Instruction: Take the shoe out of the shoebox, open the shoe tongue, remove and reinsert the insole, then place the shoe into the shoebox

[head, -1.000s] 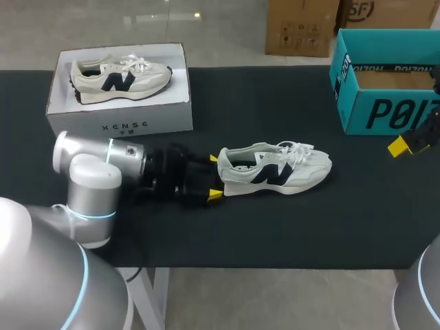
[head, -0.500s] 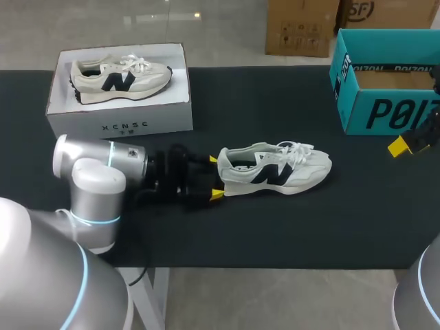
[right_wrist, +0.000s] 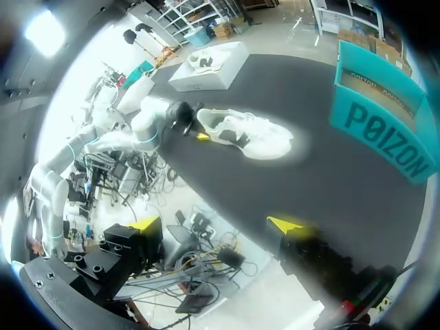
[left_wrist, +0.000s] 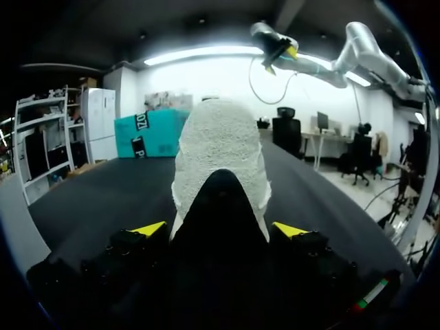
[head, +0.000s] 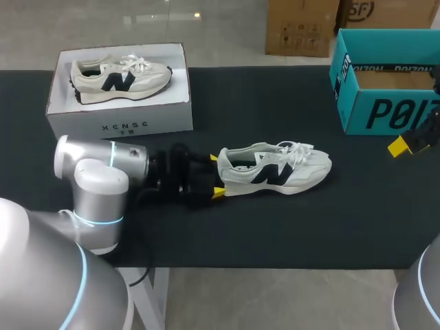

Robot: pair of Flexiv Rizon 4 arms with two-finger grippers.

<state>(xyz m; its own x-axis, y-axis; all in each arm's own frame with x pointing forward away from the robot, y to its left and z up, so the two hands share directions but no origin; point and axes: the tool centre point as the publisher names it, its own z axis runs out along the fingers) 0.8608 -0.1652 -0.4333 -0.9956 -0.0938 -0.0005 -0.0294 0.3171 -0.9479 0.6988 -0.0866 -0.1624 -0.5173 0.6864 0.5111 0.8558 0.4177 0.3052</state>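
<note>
A light grey sneaker (head: 275, 168) with a dark logo lies on its sole mid-table, heel toward my left arm. My left gripper (head: 216, 175) is at that heel, open, one yellow tip on each side of it. In the left wrist view the heel (left_wrist: 218, 158) fills the space between the fingers of the left gripper (left_wrist: 218, 230). A white shoebox (head: 120, 120) at the back left holds a matching sneaker (head: 120, 77). My right gripper (head: 405, 143) hangs open above the table's right edge, far from the sneaker (right_wrist: 244, 134); nothing is between the tips of the right gripper (right_wrist: 214, 223).
A teal open shoebox (head: 385, 113) stands at the back right, close behind my right gripper; it also shows in the right wrist view, teal box (right_wrist: 378, 130). Black table (head: 275, 227) surface stretches in front of the sneaker.
My left gripper has crept a little to the right, further around the sneaker's heel. The sneaker and my right arm have not moved.
</note>
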